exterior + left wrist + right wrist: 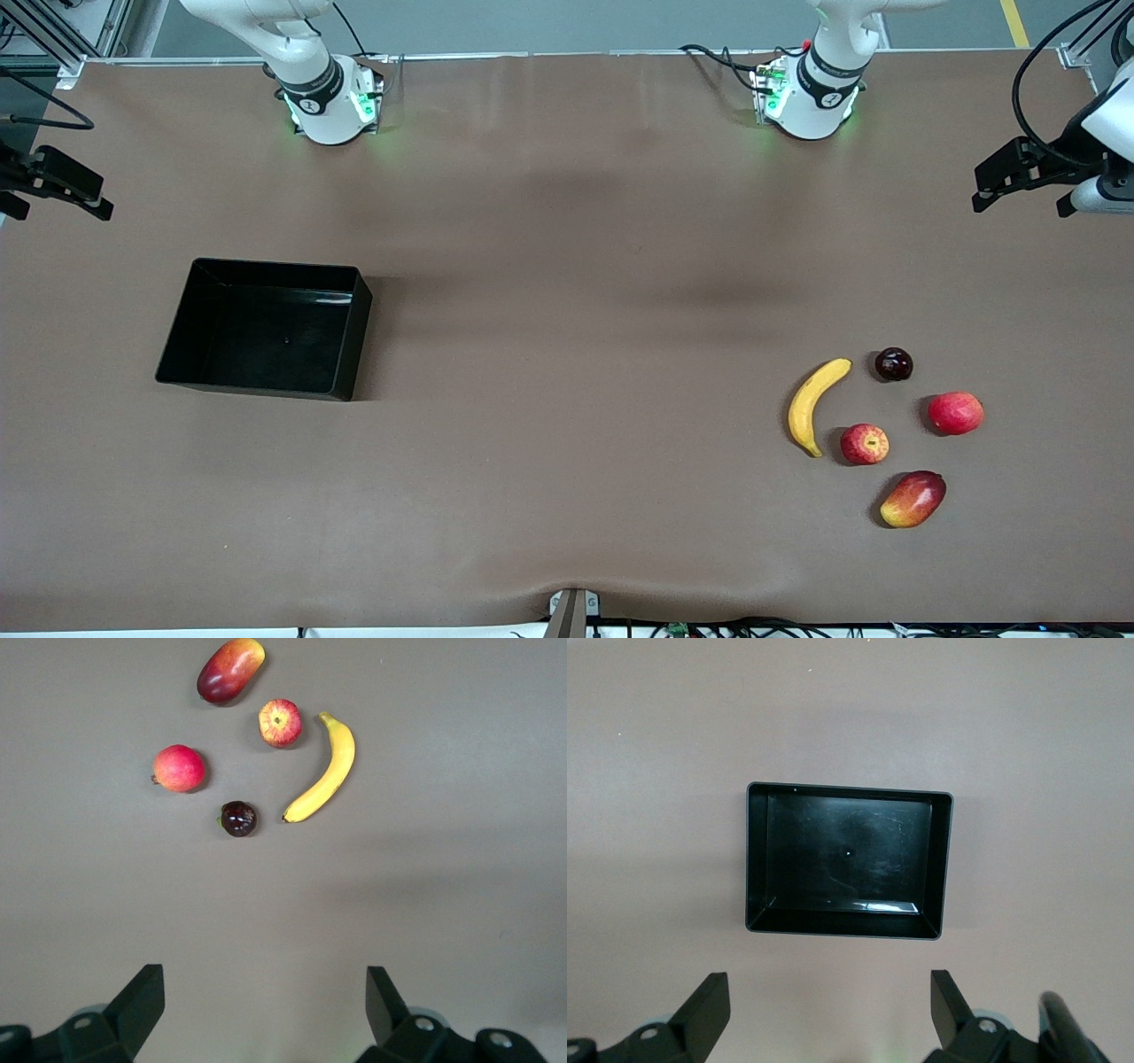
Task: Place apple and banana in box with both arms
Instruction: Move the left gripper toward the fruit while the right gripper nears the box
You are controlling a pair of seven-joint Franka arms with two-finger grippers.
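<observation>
- Apple (864,444) on table (567,496), just beside banana (815,405), toward left arm's end; mango (912,499) is nearer the front camera than both.
- Banana curves around apple, not touching.
- Pink fruit (955,413) and dark fruit (893,364) sit in the same cluster, farther from the camera than the apple.
- Box (350,341) empty, toward right arm's end, well apart from the fruit.
- Left gripper (264,1014) high over bare table near the cluster, jaws spread, holding nothing.
- Right gripper (828,1014) high over table near box, jaws spread, empty; waiting.
- Risk: grabbing pink fruit or mango instead of apple, look-alike reds.
- Risk: fingers nudge banana when closing on apple, tight spacing.
- Risk: long carry or handover to box, round apple could slip.
</observation>
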